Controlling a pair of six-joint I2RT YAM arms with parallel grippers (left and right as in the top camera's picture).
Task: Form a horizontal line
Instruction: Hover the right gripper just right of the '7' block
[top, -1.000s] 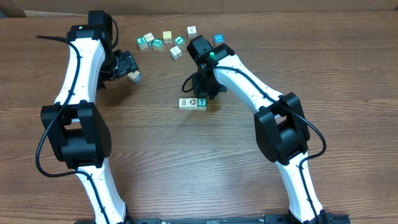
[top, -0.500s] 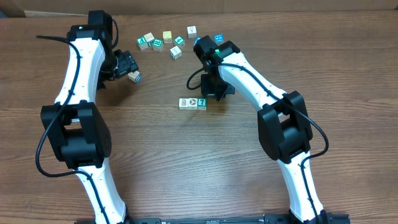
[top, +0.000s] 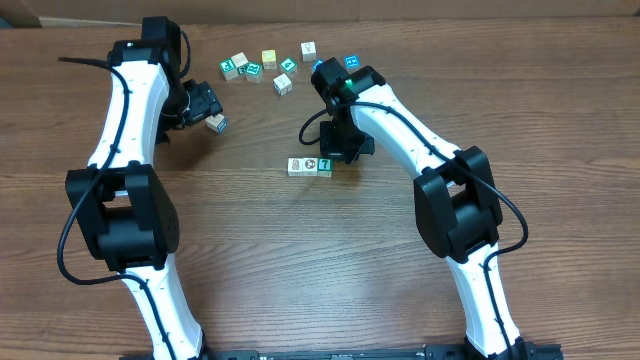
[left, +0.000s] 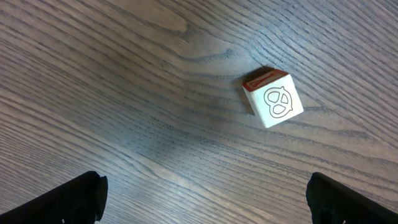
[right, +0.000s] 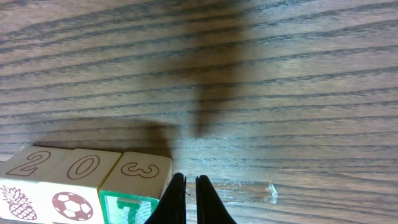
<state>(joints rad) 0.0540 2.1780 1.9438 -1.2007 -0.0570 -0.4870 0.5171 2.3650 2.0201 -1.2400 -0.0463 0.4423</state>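
Observation:
The horizontal line (top: 309, 166) shows as a short row of three cubes on the wooden table. In the right wrist view they are a pineapple cube (right: 22, 186), a soccer ball cube (right: 78, 183) and a green 7 cube (right: 137, 186). My right gripper (right: 186, 199) is shut and empty, its tips just beside the right end of the row; it also shows in the overhead view (top: 340, 146). My left gripper (left: 208, 193) is open and empty, above a loose white cube with a pretzel print (left: 272, 98), also seen in the overhead view (top: 216, 124).
Several loose cubes lie along the far side of the table: white and teal ones (top: 240, 68), a yellow one (top: 269, 58), a white one (top: 283, 84) and a blue one (top: 351, 62). Both arms reach over the far half.
My right arm's upper part has swung a little to the right. Its gripper stays by the right end of the row. The cubes and left arm have not moved.

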